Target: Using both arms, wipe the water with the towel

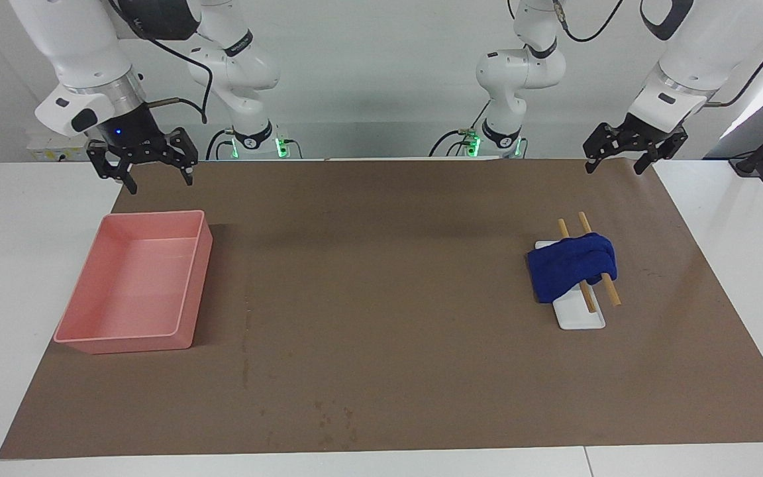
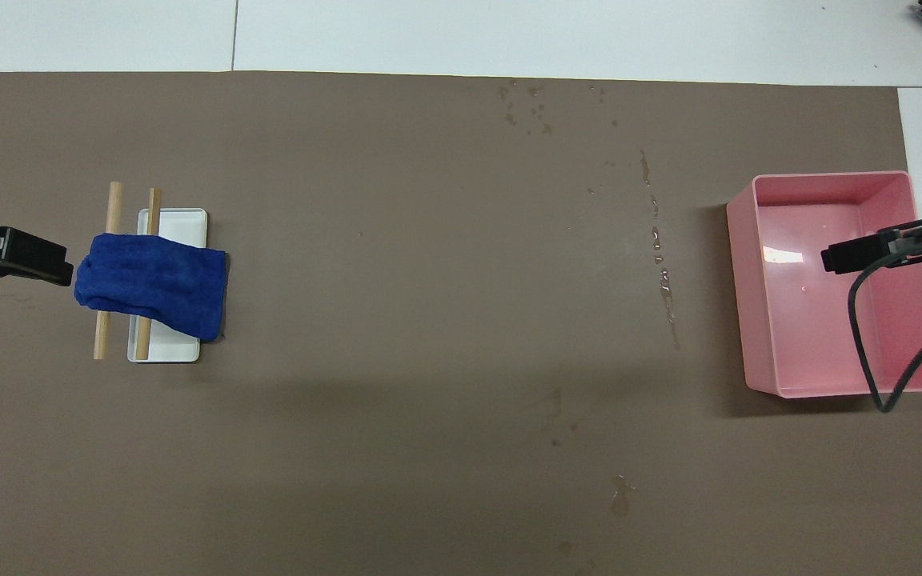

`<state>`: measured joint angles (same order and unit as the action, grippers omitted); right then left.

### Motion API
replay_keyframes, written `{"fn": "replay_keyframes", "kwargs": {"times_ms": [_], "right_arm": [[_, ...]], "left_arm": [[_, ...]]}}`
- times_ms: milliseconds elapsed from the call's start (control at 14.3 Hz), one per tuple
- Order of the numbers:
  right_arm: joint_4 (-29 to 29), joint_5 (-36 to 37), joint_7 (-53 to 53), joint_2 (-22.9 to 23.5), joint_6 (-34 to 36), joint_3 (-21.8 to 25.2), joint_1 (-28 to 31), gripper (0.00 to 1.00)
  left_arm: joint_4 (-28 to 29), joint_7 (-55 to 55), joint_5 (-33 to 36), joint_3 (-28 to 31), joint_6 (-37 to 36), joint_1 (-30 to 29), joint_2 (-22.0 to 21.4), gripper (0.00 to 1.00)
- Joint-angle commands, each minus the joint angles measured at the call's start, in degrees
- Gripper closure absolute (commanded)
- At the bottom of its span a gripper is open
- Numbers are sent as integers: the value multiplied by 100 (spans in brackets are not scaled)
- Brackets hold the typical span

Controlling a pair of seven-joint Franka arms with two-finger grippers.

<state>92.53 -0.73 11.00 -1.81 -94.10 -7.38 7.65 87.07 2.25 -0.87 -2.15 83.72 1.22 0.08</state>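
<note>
The royal-blue towel [image 1: 570, 268] [image 2: 153, 284] lies draped over two wooden sticks [image 1: 610, 291] on a white flat stand [image 1: 583, 319] toward the left arm's end of the brown mat. Water shows as a thin trail of drops [image 2: 661, 268] beside the pink tray, and as scattered drops [image 2: 525, 104] near the mat's edge farthest from the robots. My left gripper [image 1: 614, 167] [image 2: 45, 260] hangs open and empty, raised over the mat's edge beside the towel. Raised over the pink tray, my right gripper [image 1: 159, 182] [image 2: 829, 258] is open and empty too.
A pink rectangular tray [image 1: 189, 291] [image 2: 829, 180] stands on the mat toward the right arm's end, with nothing solid in it. The brown mat [image 1: 381, 278] covers most of the white table. A black cable [image 2: 869, 344] hangs over the tray.
</note>
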Motion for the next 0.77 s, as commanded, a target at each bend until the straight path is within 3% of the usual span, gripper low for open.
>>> {"fn": "replay_keyframes", "kwargs": {"times_ms": [0, 209, 489, 698], "right_arm": [[133, 46, 201, -135, 67, -18, 69, 0], [133, 46, 209, -144, 76, -18, 69, 0], [168, 46, 210, -144, 76, -18, 69, 0], [169, 46, 210, -144, 76, -18, 69, 0]], "left_arm": [[73, 100, -53, 31, 83, 45, -87, 0], [221, 145, -53, 31, 362, 45, -131, 0], [1678, 118, 34, 48, 2030, 28, -614, 0], [2058, 74, 534, 48, 2718, 10, -510, 0]]}}
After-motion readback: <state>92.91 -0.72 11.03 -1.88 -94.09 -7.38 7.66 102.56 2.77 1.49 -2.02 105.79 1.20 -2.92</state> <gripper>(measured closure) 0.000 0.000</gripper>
